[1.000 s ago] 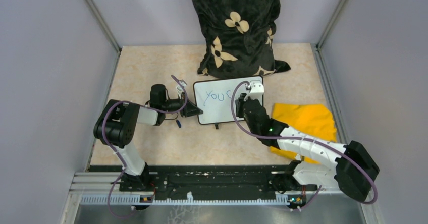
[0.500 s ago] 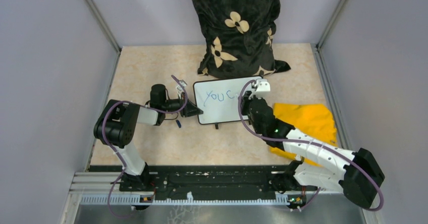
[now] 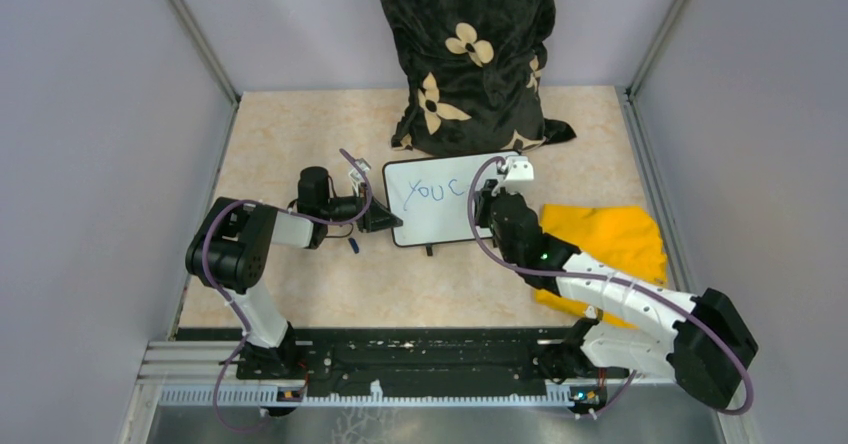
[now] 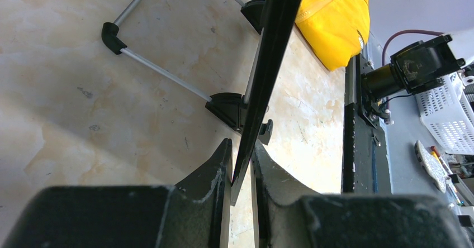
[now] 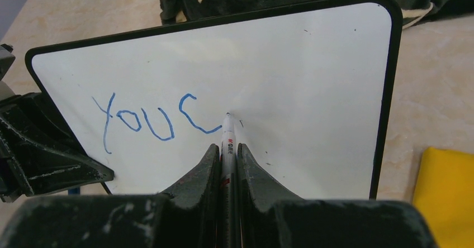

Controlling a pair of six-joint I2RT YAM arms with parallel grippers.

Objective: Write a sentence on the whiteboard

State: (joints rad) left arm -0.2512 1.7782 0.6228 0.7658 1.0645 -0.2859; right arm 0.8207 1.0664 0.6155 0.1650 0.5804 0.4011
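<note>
The whiteboard (image 3: 440, 222) stands upright mid-table on its wire stand. My left gripper (image 3: 385, 219) is shut on its left edge; in the left wrist view the black frame (image 4: 274, 52) runs between the two pads of that gripper (image 4: 241, 147). The sentence (image 5: 151, 122) reads "YOU C" in blue, also legible in the top view (image 3: 432, 191). My right gripper (image 5: 226, 146) is shut on a white marker (image 5: 227, 132), whose tip rests on the board at the end of the C. In the top view the right gripper (image 3: 487, 204) sits at the board's right part.
A black flowered pillow (image 3: 470, 54) leans against the back wall just behind the board. A yellow cloth (image 3: 605, 244) lies right of the board, under my right arm. The stand's wire legs (image 4: 162, 72) stick out behind the board. A small blue item (image 3: 353, 245) lies below my left gripper.
My right gripper has risen slightly with the marker. The left arm and the board have stayed put.
</note>
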